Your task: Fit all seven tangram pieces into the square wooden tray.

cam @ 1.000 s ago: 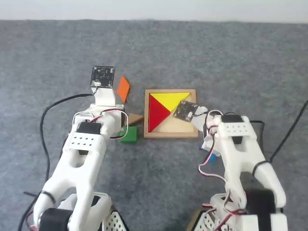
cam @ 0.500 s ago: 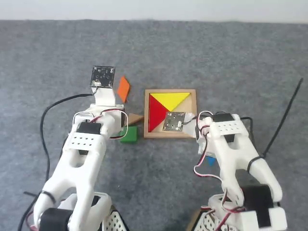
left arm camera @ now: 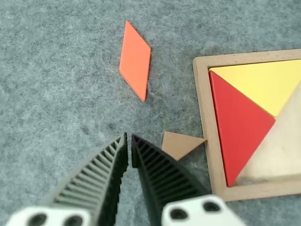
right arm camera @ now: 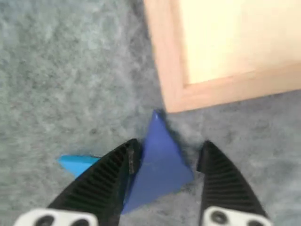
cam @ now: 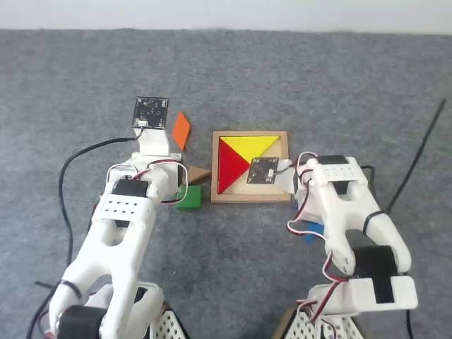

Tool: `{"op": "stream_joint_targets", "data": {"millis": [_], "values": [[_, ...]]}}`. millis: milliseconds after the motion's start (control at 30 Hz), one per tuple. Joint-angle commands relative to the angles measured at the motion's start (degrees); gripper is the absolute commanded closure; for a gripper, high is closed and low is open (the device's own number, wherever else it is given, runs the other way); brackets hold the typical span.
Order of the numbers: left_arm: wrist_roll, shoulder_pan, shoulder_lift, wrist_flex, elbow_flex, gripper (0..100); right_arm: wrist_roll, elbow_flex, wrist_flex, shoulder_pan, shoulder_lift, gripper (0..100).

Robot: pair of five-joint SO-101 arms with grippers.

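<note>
R gripper (right arm camera: 170, 145) part open, empty, jaws either side of blue triangle (right arm camera: 157, 165), which lies on carpet (right arm camera: 70, 70) just off tray (right arm camera: 164, 61) corner. Piece prob. thin, stiff, light, slick; pinch opposite edges, low. L gripper (left arm camera: 129, 139) nearly shut, empty.

Soft even light, faint shadows

Left pincer (left arm camera: 129, 138) closed; right pincer (right arm camera: 170, 146) parted.

Two arms (cam: 120, 226), one tray (cam: 215, 166), perhaps seven tangram pieces (cam: 181, 130)
</note>
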Motion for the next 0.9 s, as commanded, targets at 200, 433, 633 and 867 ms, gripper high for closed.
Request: {"op": "stream_joint_targets", "data": {"millis": [200,433,633,867], "values": [[-0.4,-0.1,-2.1,-1.1,-0.4,99,-14.2,-9.1,0.7,3.8,-0.1,89.0],[-0.4,-0.1,-2.1,-1.1,-0.4,99,-34.3,-9.7,0.3,4.0,-0.1,89.0],[-0.4,-0.1,-2.1,-1.0,-0.4,99,-32.8,-9.8,3.7,4.9,-0.1,75.4],[-0.4,-0.1,-2.1,-1.0,-0.4,99,-24.6,-9.8,5.1,5.5,1.0,70.9]]}}
